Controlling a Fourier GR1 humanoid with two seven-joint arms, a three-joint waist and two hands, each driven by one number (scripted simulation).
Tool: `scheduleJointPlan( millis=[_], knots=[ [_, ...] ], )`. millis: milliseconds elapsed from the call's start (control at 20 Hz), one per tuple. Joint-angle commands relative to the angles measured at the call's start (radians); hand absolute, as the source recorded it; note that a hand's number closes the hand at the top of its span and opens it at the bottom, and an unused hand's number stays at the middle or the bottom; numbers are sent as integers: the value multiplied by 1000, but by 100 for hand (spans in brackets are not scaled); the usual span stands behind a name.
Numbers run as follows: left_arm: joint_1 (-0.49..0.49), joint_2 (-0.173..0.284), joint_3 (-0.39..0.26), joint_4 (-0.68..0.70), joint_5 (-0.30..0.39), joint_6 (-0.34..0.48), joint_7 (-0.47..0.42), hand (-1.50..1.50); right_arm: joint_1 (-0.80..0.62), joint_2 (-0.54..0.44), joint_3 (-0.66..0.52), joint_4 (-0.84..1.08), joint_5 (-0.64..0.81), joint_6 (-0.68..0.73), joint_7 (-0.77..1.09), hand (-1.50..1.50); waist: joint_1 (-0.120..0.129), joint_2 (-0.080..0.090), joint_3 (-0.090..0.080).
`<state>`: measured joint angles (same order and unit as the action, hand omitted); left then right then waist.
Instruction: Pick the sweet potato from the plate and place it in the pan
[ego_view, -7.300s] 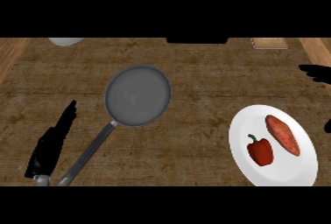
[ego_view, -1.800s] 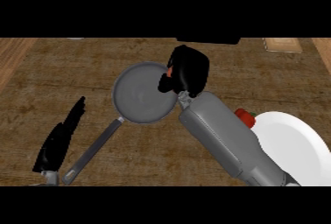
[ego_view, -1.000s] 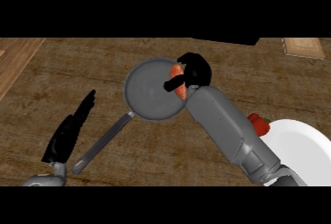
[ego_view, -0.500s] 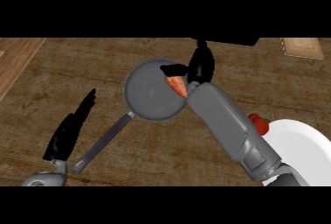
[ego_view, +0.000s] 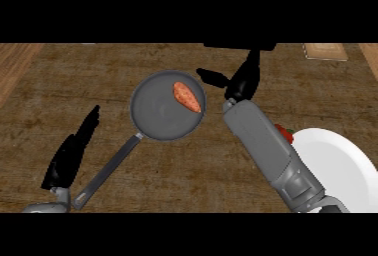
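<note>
Left hand (ego_view: 70, 157) first since it's closest to me: it sits low at the left of the counter (ego_view: 44, 100), fingers straight and pointing up, just resting there, holding nothing. Its tips are clear of the pan handle (ego_view: 109, 169).

Over at the lower right I've got the white plate (ego_view: 336, 165), partly cut off by the edge of the view. A red pepper (ego_view: 284, 132) pokes out on its far-left rim, mostly hidden behind my right forearm (ego_view: 266, 150), which runs diagonally up across the middle.

Further up is the grey pan (ego_view: 159, 115), and the sweet potato (ego_view: 187, 97) is lying inside it, toward the upper right part of the pan's floor, tilted on a diagonal.

Right hand (ego_view: 242, 80) is just past the pan's right rim, fingers spread straight and thumb sticking out toward the pan, nothing in it and clear of the sweet potato.
</note>
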<state>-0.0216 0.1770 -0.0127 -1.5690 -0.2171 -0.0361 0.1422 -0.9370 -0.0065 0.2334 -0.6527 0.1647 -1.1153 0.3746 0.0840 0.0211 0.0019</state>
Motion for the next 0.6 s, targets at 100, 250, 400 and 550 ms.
scheduleJointPlan(
  millis=[100, 250, 400, 550],
  knots=[
    [76, 2, 40, -49, 10, 25, 9, 0, 187, 6, 1, -150, -41, -78, -161, -150, -75, -22, -1],
    [56, 16, 57, -40, 14, 9, 29, 0, 287, -7, 13, -222, -17, -43, -214, -150, -84, -23, -2],
    [108, 8, 65, 10, 11, 17, -47, 0, 436, -107, 55, -388, 4, 4, -183, -150, -104, -29, -3],
    [178, 15, 54, -142, 29, -10, 13, 0, 594, -158, 101, -554, 27, 30, -137, -150, -99, -31, -2]
  ],
)
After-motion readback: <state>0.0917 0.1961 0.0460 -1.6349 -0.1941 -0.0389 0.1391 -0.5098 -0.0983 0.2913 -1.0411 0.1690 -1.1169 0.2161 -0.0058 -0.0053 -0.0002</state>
